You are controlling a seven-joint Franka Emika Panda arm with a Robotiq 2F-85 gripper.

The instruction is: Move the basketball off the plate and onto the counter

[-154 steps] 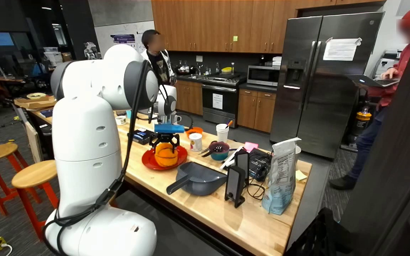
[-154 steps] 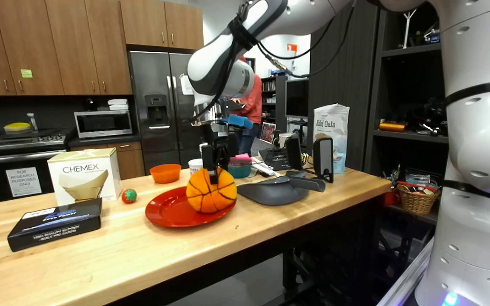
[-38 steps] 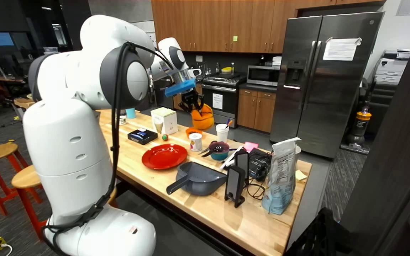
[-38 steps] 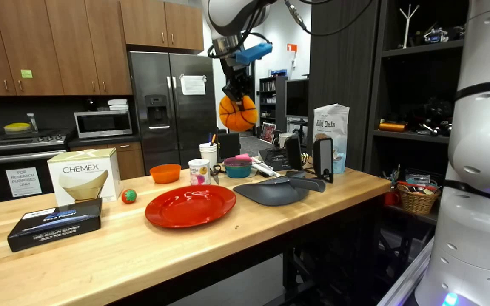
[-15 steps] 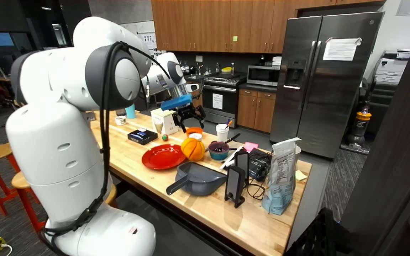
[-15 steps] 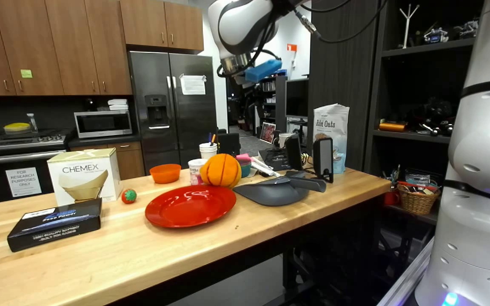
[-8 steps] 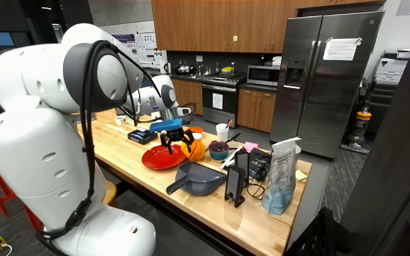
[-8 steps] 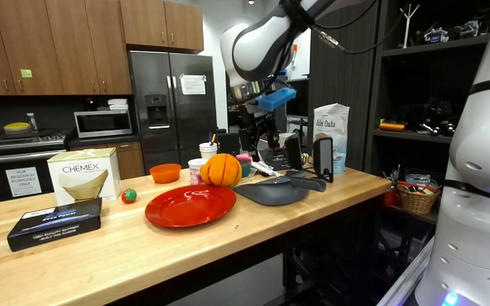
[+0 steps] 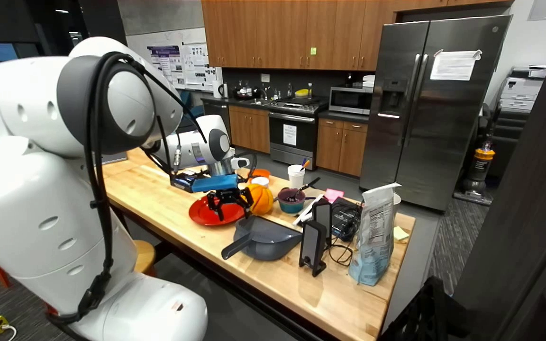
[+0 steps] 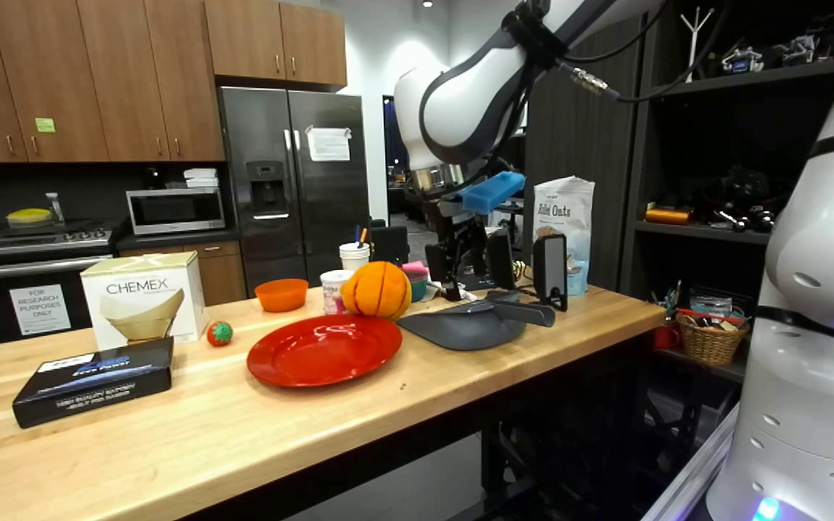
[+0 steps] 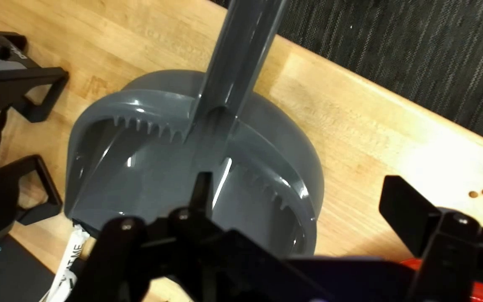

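Basketball (image 10: 376,291) rests on the counter (image 10: 243,427), off the plate (image 10: 319,354) and just beside it; whether the two touch, I can't tell from here. My gripper (image 9: 233,212) hangs near the plate, above the counter, its fingers (image 11: 407,205) released and spread well apart. A grey dustpan (image 9: 273,237) lies just beside the plate as well, and near the plate stand an orange bowl (image 10: 281,296) and a white Chemex box (image 10: 145,298).
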